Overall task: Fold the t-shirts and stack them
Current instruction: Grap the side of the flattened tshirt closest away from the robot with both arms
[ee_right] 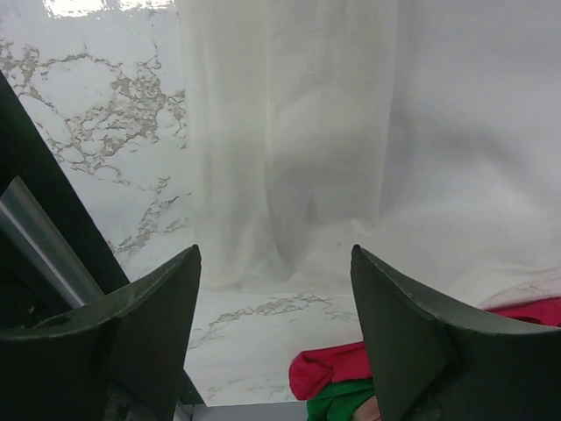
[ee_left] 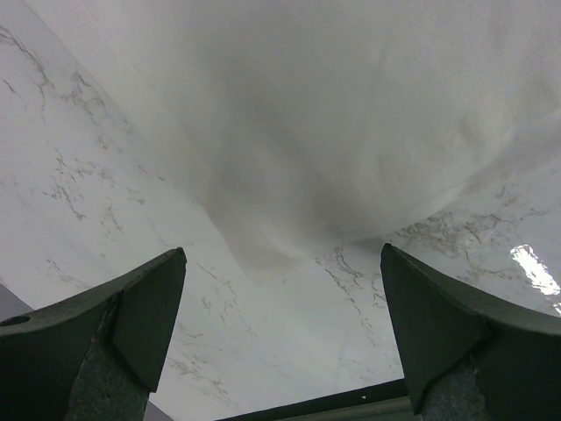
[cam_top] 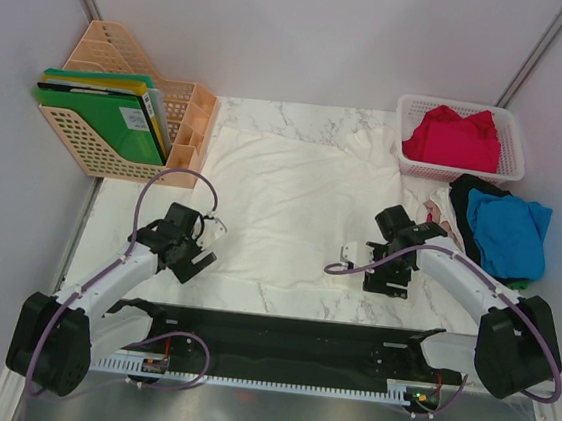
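Top external, white t-shirt (cam_top: 291,207) spread flat, marble table (cam_top: 302,300)

Overhead and close wrist views, shared t-shirt (cam_top: 292,202)

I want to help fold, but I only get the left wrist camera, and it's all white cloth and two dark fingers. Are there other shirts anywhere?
Observer: Yes. A red t-shirt sits in the white basket at the far right corner.
Operator: Any more colours?
Observer: A blue t-shirt lies partly on a black t-shirt, just in front of that basket.
Operator: What's the other gripper doing?
Observer: The right gripper is open at the right edge of the white t-shirt, with nothing between its fingers.
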Motion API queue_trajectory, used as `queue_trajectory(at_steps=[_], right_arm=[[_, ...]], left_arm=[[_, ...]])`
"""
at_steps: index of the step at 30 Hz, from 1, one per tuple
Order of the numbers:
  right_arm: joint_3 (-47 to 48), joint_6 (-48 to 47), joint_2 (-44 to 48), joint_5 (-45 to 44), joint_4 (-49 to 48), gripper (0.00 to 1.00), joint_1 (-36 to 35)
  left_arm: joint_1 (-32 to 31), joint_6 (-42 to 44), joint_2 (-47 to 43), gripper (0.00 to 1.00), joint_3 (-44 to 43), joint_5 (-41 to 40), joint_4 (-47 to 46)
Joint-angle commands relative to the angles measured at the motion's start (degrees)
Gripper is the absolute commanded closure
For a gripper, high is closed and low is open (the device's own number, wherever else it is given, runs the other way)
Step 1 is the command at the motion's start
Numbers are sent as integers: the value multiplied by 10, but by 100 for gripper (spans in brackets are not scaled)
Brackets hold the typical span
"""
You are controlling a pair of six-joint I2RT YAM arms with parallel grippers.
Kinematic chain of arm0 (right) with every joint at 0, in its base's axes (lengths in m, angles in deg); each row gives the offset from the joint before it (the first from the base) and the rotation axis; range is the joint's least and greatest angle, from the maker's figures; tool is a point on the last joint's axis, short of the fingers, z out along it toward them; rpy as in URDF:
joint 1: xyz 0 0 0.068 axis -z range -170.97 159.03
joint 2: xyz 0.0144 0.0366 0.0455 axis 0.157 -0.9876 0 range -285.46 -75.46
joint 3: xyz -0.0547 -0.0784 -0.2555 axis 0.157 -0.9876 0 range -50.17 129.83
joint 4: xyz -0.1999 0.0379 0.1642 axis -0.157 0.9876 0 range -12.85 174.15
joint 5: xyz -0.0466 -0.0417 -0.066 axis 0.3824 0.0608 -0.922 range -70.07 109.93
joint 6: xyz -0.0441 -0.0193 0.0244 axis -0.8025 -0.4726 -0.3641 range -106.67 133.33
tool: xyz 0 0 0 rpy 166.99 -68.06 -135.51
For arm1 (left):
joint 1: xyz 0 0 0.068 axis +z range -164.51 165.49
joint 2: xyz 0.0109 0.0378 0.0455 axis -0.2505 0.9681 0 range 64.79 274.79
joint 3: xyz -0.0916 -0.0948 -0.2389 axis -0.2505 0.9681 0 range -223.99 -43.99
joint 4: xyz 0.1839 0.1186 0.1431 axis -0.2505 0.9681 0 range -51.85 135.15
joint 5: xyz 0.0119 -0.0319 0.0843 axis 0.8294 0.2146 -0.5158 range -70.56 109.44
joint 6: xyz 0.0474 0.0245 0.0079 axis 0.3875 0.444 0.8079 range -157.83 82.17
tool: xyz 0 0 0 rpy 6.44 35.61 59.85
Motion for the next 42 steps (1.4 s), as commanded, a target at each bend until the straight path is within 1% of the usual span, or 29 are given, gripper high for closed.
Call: queue_trajectory(at_steps=[1, 4, 8, 10, 11, 12, 13, 14, 15, 21, 27, 34, 35, 39, 42], right_arm=[[-13, -10, 5, 12, -9, 24, -3], [-15, -8, -4, 8, -21, 32, -1], [-13, -8, -15, 8, -33, 33, -2], [-11, -8, -15, 7, -37, 40, -2], [-11, -8, -15, 6, -39, 47, -2], [-10, -7, -15, 5, -40, 57, -2], [-9, -7, -16, 4, -41, 84, -1], [-9, -6, -17, 2, -42, 98, -2], [-9, -6, -16, 1, -41, 100, -1], [5, -2, 4, -14, -39, 100, -1], [63, 13, 48, -23, -44, 100, 0], [77, 25, 26, -23, -59, 100, 0], [75, 27, 23, -24, -59, 100, 0], [70, 30, 25, -22, -66, 100, 0], [71, 34, 24, -22, -67, 100, -1]], left_arm=[[3, -15, 4, 1, -3, -3, -9], [3, -15, 2, 1, -2, -4, -8], [3, -14, -3, 1, 0, -7, -8], [2, -14, -2, 1, 0, -7, -8], [3, -14, -3, 1, 1, -7, -7], [3, -15, -1, 1, 1, -7, -8], [3, -15, 0, 1, 0, -8, -8], [3, -15, 0, 1, 0, -7, -7], [3, -15, 2, 1, 0, -7, -8], [2, -16, 2, 1, 0, -4, -8], [3, -15, 1, 1, 0, -1, -9], [3, -7, -8, 1, -1, 5, -4], [3, -2, -11, 1, 0, 10, -1], [2, 36, -39, 0, -20, 80, 48], [3, 68, -73, 0, -38, 101, 75]])
